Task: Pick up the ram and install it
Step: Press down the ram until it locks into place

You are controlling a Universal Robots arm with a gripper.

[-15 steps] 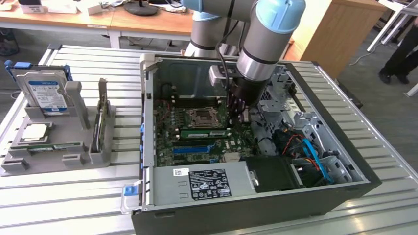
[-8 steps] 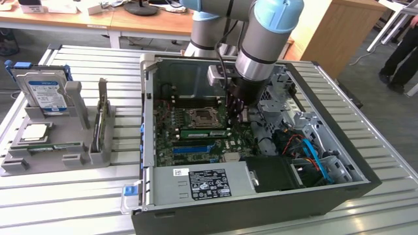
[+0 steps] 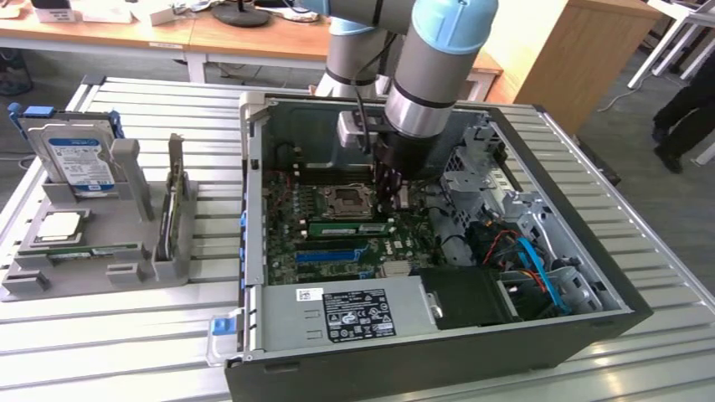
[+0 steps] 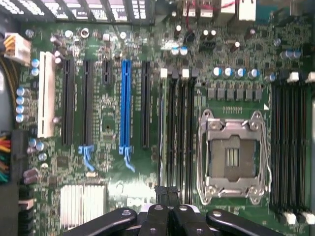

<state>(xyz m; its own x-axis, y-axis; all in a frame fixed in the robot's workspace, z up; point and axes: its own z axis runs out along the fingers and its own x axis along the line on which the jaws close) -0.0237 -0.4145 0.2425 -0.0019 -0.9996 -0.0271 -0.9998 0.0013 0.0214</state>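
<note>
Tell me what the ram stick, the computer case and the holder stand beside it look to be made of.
Ram: green circuit board, matte, seated upright among the motherboard slots. Computer case: likely painted sheet metal, dark outside, bare grey folded edges inside. Holder stand: uniformly dull grey with blocky shapes, probably plastic, possibly printed; the look leaves that open.

We are seeing a green ram (image 3: 348, 227) on a green motherboard (image 4: 113, 191), a blue slot (image 4: 125, 103), a black gripper (image 4: 167, 194), a silver-grey slatted bench (image 3: 134, 335), and a blue-and-white-labelled drive (image 3: 79, 159).
</note>
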